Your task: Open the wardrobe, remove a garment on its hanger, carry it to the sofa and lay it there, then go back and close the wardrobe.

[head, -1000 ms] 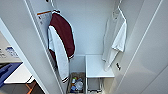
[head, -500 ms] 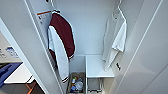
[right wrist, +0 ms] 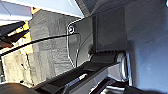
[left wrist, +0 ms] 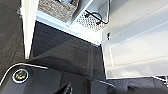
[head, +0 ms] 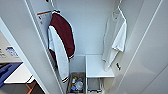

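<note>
- While the head view held unchanged, the wardrobe point(head: 87, 30) stood open, the garment point(head: 115, 40) unmoved on its hanger point(head: 119, 10).
- Removal had evidently not begun; neither gripper's finger state could be told.

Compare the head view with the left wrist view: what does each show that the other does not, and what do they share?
Head view alone: the plain white long-sleeved garment hanging at the right of the open white wardrobe, and the maroon jacket with white sleeves hanging at the left. Left wrist view alone: the dark grey carpet floor in front of the wardrobe, and a white mesh basket with a black handle. Both: the woven basket at the wardrobe's bottom and the white door panels.
</note>
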